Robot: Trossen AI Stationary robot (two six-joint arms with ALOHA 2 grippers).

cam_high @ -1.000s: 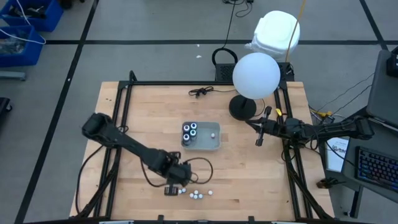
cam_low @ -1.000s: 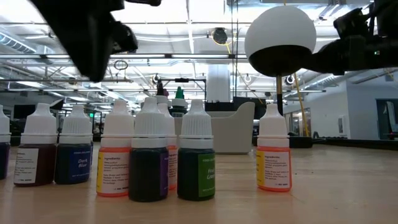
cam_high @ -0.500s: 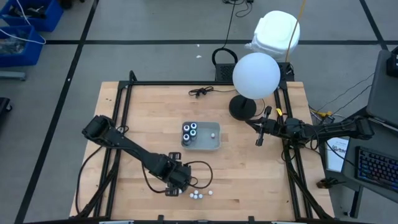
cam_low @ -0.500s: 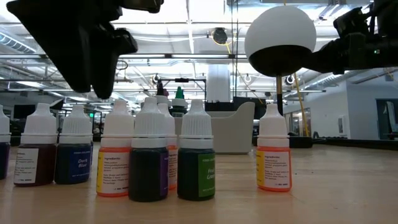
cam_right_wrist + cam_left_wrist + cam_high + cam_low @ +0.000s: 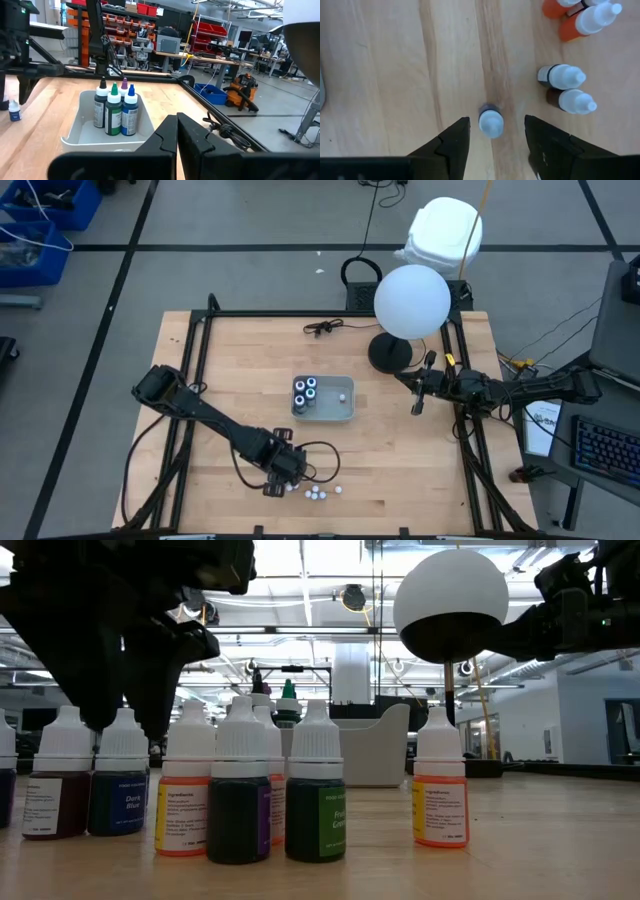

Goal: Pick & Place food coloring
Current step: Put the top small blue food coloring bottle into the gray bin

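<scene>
Two arms show in the high view: the left arm reaches from the table's left edge diagonally down to the lower middle of the frame, its wrist bent so the left gripper [image 5: 283, 477] points straight down at the wood beside a loose cluster of small white-capped dropper bottles [image 5: 316, 493]. From the left wrist camera, the left gripper [image 5: 493, 139] has its fingers spread wide on either side of one upright white-capped bottle [image 5: 491, 121], not touching it; two dark-bodied bottles [image 5: 565, 88] stand nearby and orange ones [image 5: 580, 19] sit at the upper right of that frame. At table height, the dropper bottles [image 5: 240, 795] stand in a row across the lower left, brown, blue, orange, dark, green and orange. Taller food coloring bottles [image 5: 305, 393] stand in the grey tray [image 5: 340, 412] at the table's centre. Off at the right edge, the right gripper [image 5: 418, 402] lies level below the white globe lamp [image 5: 411, 300], fingers closed together.
</scene>
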